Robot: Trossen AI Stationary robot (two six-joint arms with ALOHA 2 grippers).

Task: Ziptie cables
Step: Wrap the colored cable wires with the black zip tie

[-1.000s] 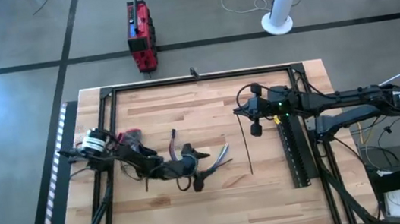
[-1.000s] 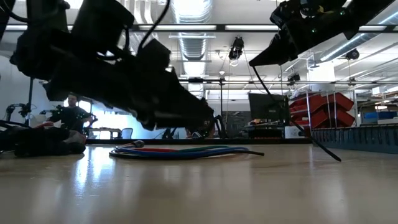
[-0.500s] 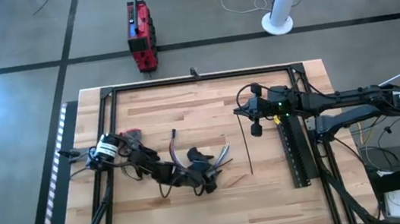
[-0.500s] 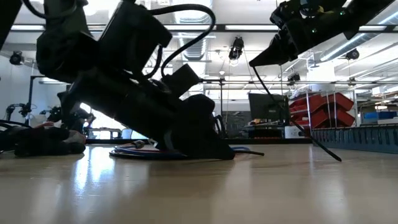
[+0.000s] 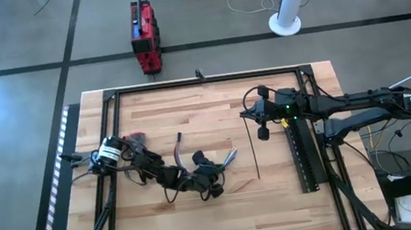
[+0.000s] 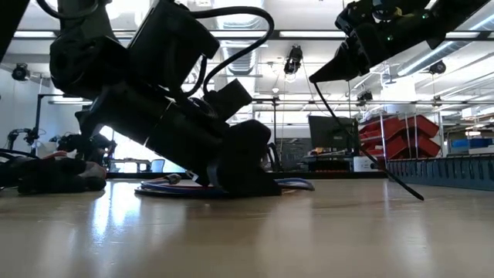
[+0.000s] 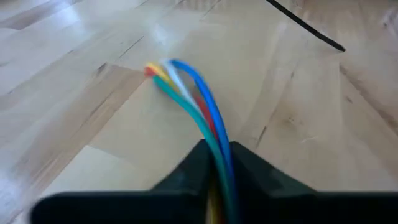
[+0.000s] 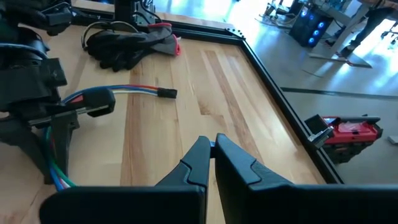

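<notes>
While left gripper [image 5: 212,183] clamps the cables [image 7: 196,106] low on the wooden table [image 5: 189,109], right gripper [image 5: 256,121] pinches the ziptie [image 5: 255,154].
Left wrist view alone shows splayed blue, green, yellow, red wire tips; the thin black strip hangs to the tabletop.

On the wooden table [image 5: 189,109], the left claw [image 5: 212,183] sits low over the cables [image 5: 228,158], whose coloured ends fan out beside it. The right claw [image 5: 261,124] hovers near the table's middle, with the ziptie [image 5: 254,156] hanging below it beside a black perforated bar [image 5: 303,158].
</notes>
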